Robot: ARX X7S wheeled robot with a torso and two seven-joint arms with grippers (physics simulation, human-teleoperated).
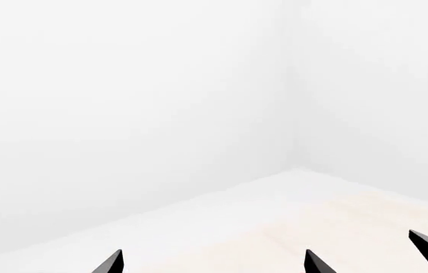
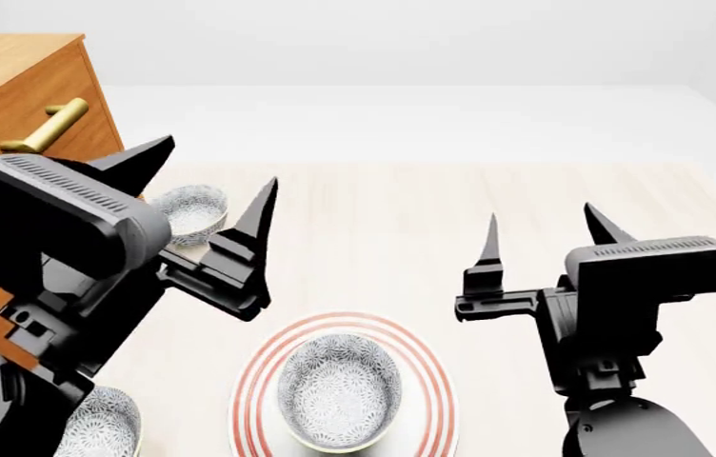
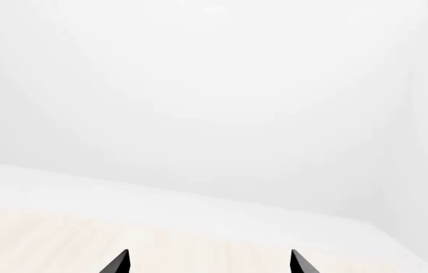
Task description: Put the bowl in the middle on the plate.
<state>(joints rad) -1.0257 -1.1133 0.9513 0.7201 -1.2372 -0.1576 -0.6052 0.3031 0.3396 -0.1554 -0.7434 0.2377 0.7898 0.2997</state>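
One bowl (image 2: 339, 388) already sits upright on the plate (image 2: 425, 367), roughly centred, mouth up; round, so no long axis. Task looks done bar retreat. Both grippers released and empty, raised above the counter (image 2: 460, 209): left gripper (image 2: 212, 186), right gripper (image 2: 546, 233). Two other bowls (image 2: 193, 211) (image 2: 98, 428) remain at left.

My head camera looks down from close above over the pale tabletop (image 2: 460, 219); both wrist cameras face outward across its far edge toward white walls.

White walls (image 2: 396, 38), pale floor (image 2: 434, 124), wooden cabinet (image 2: 15, 105).
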